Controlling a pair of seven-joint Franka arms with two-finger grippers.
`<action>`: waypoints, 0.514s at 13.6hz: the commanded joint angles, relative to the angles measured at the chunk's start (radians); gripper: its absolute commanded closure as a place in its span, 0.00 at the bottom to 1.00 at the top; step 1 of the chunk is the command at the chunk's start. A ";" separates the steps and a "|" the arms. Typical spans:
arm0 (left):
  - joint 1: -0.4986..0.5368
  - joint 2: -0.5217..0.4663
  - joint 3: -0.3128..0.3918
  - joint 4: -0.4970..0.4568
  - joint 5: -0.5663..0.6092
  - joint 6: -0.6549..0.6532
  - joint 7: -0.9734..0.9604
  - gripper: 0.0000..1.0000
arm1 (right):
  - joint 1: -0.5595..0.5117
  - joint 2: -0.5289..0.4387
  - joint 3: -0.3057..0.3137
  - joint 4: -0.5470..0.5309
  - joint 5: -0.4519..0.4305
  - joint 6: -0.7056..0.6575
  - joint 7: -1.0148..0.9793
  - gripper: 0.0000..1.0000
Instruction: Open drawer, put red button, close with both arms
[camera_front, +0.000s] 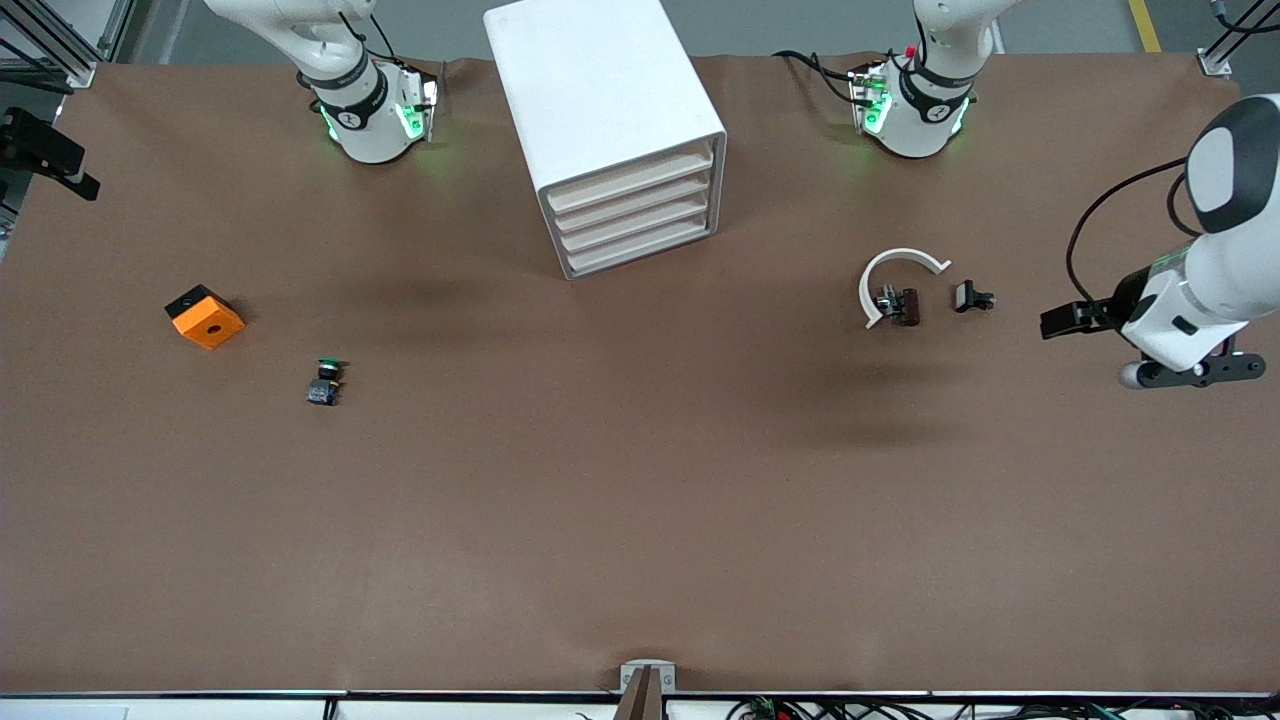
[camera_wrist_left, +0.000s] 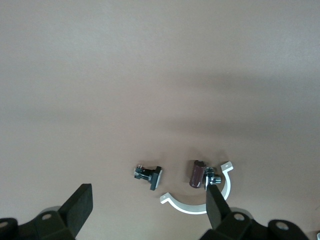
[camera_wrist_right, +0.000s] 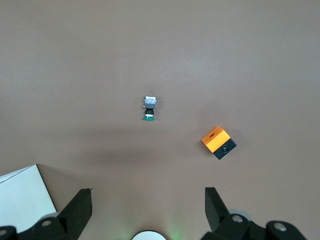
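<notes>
Left claw (camera_wrist_left: 147, 210) hangs spread wide over the brown bench (camera_front: 640, 500) at the left arm's end. Just below it lies the tiny dark-bodied button with a dull red cap (camera_wrist_left: 197, 174), on its side inside the curve of a white half-ring bracket (camera_wrist_left: 192, 207), with a small black clip (camera_wrist_left: 150, 176) beside it. Right claw (camera_wrist_right: 147, 210), also spread, waits high over the right arm's end.

The shallow cream-fronted top drawer (camera_front: 630, 180) of the white boxy cabinet (camera_front: 600, 100) is shut and shows no handle, so fingers may slip or catch a lower drawer, and the cabinet may slide. The bracket crowds the button, so a pinch could snag it. A green-capped twin button (camera_front: 325, 382) near an orange-and-black block (camera_front: 205, 316) invites a mix-up.
</notes>
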 joint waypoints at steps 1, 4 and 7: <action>-0.093 -0.081 0.104 -0.028 -0.020 -0.013 0.033 0.00 | -0.006 0.001 0.004 0.005 -0.007 0.003 0.016 0.00; -0.211 -0.119 0.205 -0.025 -0.020 -0.032 0.032 0.00 | -0.006 0.001 0.004 0.007 -0.004 0.005 0.016 0.00; -0.361 -0.138 0.331 0.007 -0.021 -0.080 0.024 0.00 | -0.007 0.001 0.002 0.008 -0.001 0.005 0.016 0.00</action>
